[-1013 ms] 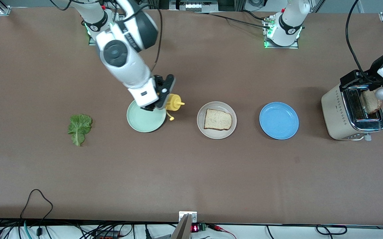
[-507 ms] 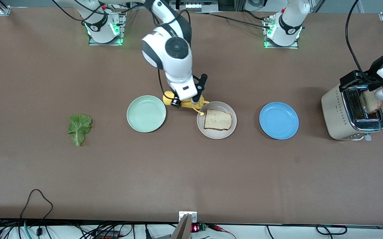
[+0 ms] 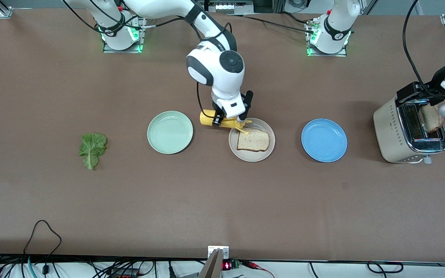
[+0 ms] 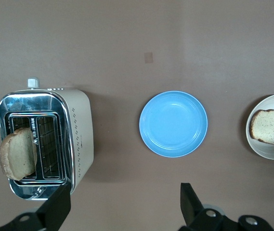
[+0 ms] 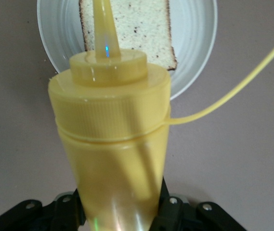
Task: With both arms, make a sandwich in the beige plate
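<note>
Over the beige plate [image 3: 234, 148], the right gripper [image 3: 228, 120] clamps a yellow mustard bottle [image 3: 216, 121] tipped sideways, nozzle aimed at the bread slice [image 3: 253, 139], seemingly to sauce it. Above the toaster [image 3: 396, 135], the left gripper [image 4: 122, 207] hangs spread wide, likely for the second toast slice [image 4: 18, 154]; lettuce [image 3: 92, 148] lies toward the right arm's end

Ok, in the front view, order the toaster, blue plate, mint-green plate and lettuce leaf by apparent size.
1. Toaster, largest.
2. Blue plate and mint-green plate: they look alike, so no ranking between them.
3. Lettuce leaf, smallest.
</note>
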Motion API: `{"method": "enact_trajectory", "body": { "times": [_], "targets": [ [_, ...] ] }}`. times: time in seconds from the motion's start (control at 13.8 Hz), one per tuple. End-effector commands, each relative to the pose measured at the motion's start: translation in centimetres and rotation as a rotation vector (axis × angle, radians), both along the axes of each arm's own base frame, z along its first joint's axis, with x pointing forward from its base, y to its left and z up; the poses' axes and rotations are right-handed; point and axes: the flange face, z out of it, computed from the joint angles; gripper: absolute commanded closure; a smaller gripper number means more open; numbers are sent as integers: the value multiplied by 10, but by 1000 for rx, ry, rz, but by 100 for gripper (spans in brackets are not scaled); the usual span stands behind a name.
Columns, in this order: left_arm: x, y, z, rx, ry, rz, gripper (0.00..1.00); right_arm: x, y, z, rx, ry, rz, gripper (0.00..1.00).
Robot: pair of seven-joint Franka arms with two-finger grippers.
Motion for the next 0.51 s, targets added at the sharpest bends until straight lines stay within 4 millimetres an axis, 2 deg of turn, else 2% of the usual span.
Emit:
{"method": "enact_trajectory", "body": {
  "times": [0.0, 0.07, 0.29, 0.43],
  "targets": [
    [-6, -1, 5, -18, 16, -8, 0, -7, 18, -8, -24, -38, 14, 96],
    [-6, -1, 4, -16, 19, -8, 0, -8, 19, -14, -31, -39, 14, 96],
    [-6, 0, 3, -17, 23, -8, 0, -9, 18, -13, -42, -48, 25, 96],
    [-8, 9, 2, -19, 37, 11, 0, 4, 9, 0, -28, -52, 5, 96]
  ]
}}
